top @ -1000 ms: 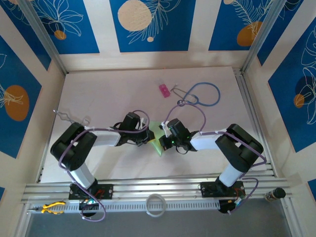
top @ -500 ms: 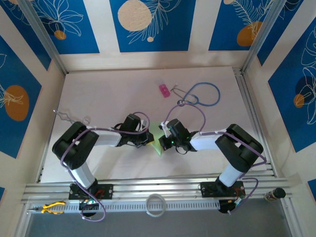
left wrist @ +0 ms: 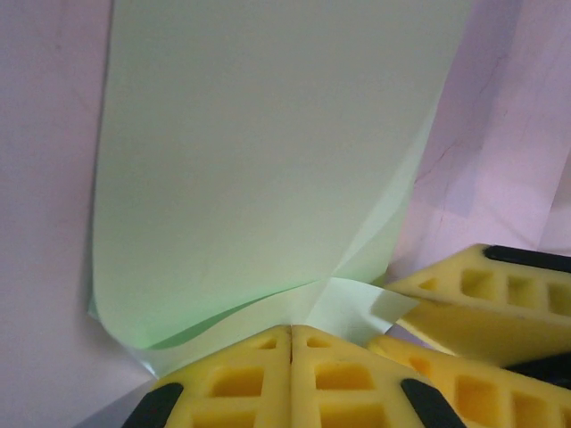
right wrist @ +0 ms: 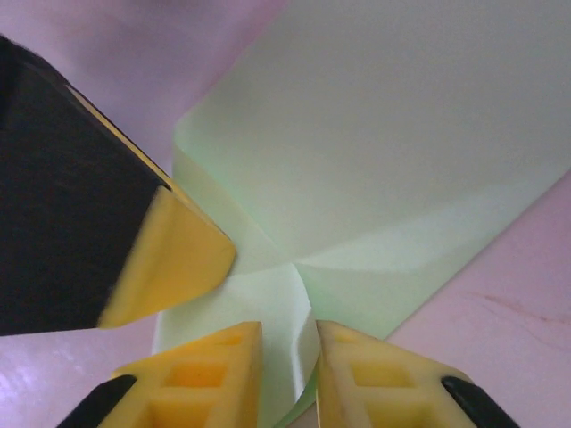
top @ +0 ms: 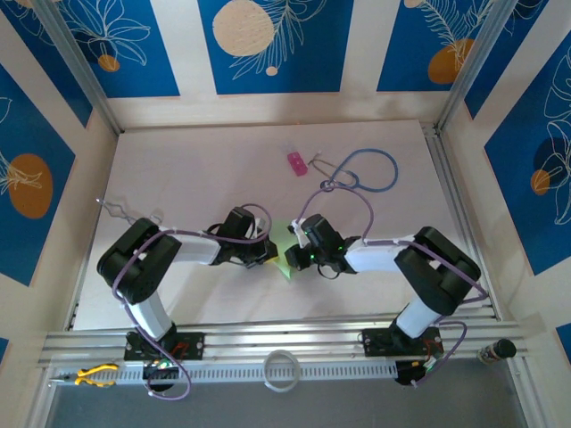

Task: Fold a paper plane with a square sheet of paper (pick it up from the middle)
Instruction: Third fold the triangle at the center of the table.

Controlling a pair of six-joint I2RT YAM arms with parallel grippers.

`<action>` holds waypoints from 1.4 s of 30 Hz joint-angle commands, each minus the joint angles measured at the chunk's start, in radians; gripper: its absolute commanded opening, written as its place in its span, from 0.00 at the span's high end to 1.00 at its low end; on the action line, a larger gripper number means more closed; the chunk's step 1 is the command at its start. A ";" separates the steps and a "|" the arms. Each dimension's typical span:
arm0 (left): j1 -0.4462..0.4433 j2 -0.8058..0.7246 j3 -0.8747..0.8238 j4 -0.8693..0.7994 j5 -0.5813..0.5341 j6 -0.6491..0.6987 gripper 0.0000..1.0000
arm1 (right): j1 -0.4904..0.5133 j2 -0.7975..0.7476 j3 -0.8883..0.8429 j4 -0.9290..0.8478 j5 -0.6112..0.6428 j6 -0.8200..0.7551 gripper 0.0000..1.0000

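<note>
The square sheet of paper [top: 284, 242], light green and partly folded with flaps meeting at a centre crease, lies flat on the table between both arms; it narrows to a point on its near side. My left gripper [top: 267, 252] is shut, its yellow fingertips [left wrist: 291, 334] pressed together with their tips on the paper [left wrist: 268, 160] at the edge where the flaps meet. My right gripper [top: 295, 256] faces it from the other side. Its jaws [right wrist: 289, 343] stand slightly apart, and a raised flap of the paper [right wrist: 375, 152] curls up between them.
A small pink block [top: 296, 162] and a blue stethoscope [top: 361, 171] lie at the back of the table. A bent wire piece [top: 120, 211] sits at the left. A white ring [top: 282, 370] and yellow pliers [top: 89, 376] rest on the front rail.
The right gripper's jaws have parted from shut to a small gap around the paper flap. Both grippers stay at the paper; the left elbow has shifted slightly.
</note>
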 commanded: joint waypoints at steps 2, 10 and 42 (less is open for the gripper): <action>-0.009 0.022 -0.012 -0.043 -0.026 0.026 1.00 | -0.026 -0.121 0.023 -0.086 -0.049 0.098 0.66; -0.011 0.019 -0.012 -0.040 -0.042 0.014 1.00 | -0.075 -0.172 0.056 -0.229 -0.302 0.323 0.74; -0.053 0.027 -0.003 0.000 -0.097 -0.046 1.00 | 0.038 0.085 0.119 -0.239 -0.193 0.590 0.96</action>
